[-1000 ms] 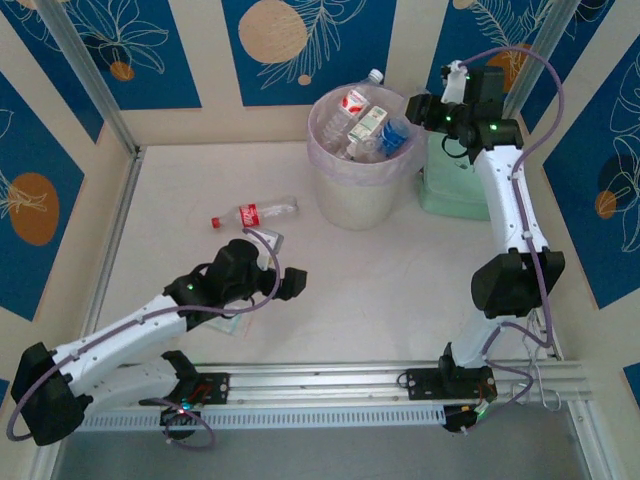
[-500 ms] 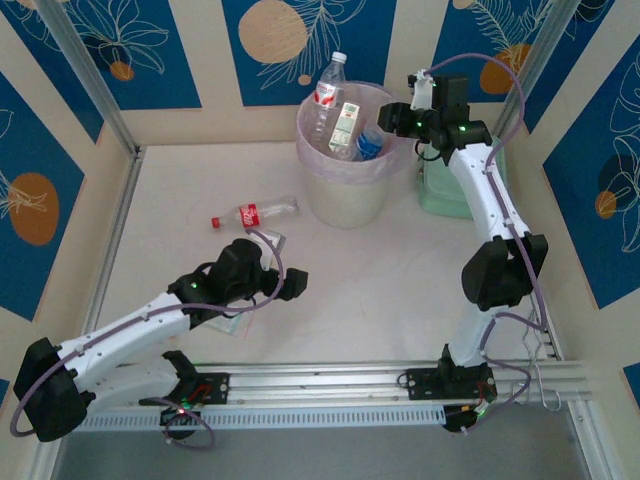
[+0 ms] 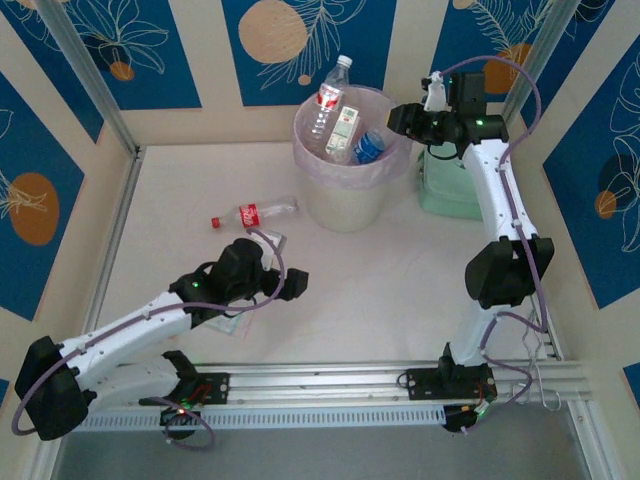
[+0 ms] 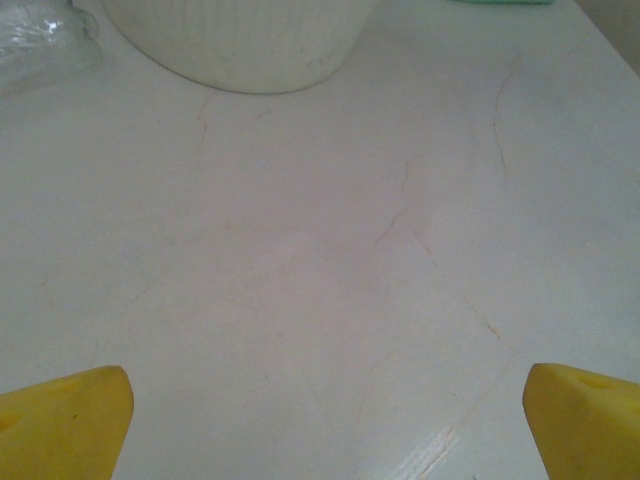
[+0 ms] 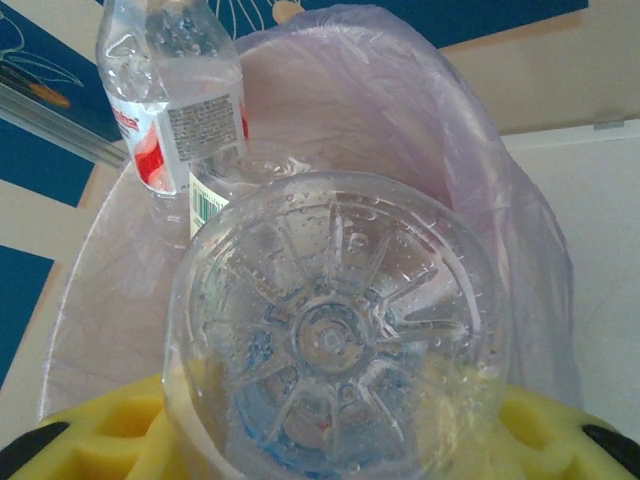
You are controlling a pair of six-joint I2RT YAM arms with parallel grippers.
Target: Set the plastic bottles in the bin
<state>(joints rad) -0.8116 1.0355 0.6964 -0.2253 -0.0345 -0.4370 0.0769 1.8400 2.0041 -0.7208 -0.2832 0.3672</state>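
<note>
Top view, with 12 o'clock taken as the far wall.

**Near zone.** The left pincer (image 3: 291,283) is held low over the tabletop (image 3: 380,270) at about 7 o'clock of its centre. In the left wrist view its yellow fingers (image 4: 65,425) are seen spread to opposite corners; the pincer is released and nothing is gripped. A flat clear packet (image 3: 228,322) is partly covered by the left arm.

**Middle zone.** One plastic bottle with a red label and red cap (image 3: 255,213) is left lying on its side on the tabletop, at 11 o'clock of the left pincer and at 9 o'clock of the bin, apart from both.

**Far zone.** The bin (image 3: 345,205), a cream-white bucket lined with a pale pink bag (image 5: 420,120), is placed at 12 o'clock of the tabletop. Three bottles are seen in its mouth:
- A tall red-labelled bottle (image 3: 328,95) is stood upright against the 11 o'clock rim, with its white cap raised above the rim.
- A green-labelled bottle (image 3: 345,125) is leaned just beside it.
- A blue-labelled bottle (image 5: 335,340) is set at 3 o'clock.

The right pincer (image 3: 400,118) is positioned at the bin's 3 o'clock rim. In the right wrist view it is clenched on the blue-labelled bottle. The ribbed base of that bottle is turned toward the camera, and the bottle is held over the bag's opening. The mint-green case (image 3: 450,185) is set at 3 o'clock of the bin, just beside it and under the right arm.
</note>
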